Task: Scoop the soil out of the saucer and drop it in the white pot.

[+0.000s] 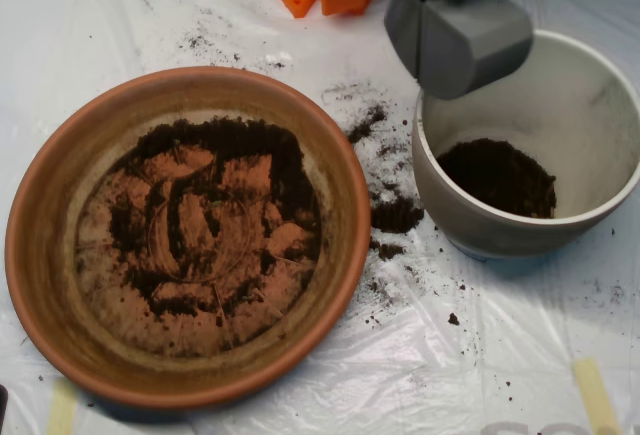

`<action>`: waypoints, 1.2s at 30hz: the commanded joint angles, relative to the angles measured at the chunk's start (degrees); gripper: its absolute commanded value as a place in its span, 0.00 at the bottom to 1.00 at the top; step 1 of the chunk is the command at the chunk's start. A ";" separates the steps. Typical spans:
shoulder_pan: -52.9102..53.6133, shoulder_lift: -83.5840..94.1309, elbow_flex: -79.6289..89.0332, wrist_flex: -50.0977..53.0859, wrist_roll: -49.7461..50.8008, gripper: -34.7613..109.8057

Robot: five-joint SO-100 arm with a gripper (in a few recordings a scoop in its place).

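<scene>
The grey hand (462, 40) hung over the upper-left rim of the white pot (600, 210); its two shells looked closed together, nothing visibly held. A dark mound of soil (497, 177) lay inside the pot. The saucer (40, 245) at left held a thin, scraped layer, with crumbs scattered across the tabletop (480, 355) between them.

Bright, even light from above, and the clear plastic sheet (450, 375) throws pale glare off its creases. Soft shadow sits under the saucer (45, 255) rim and beneath the white pot (520, 245). The whole picture is slightly soft, the grey hand (460, 40) blurriest.
</scene>
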 commanded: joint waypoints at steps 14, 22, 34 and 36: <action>-4.66 7.21 12.30 -5.45 -2.99 0.48; -3.08 18.19 12.57 -4.48 -2.29 0.45; -0.44 44.12 35.51 -10.46 -5.45 0.44; 1.05 47.81 40.61 -12.30 -5.80 0.44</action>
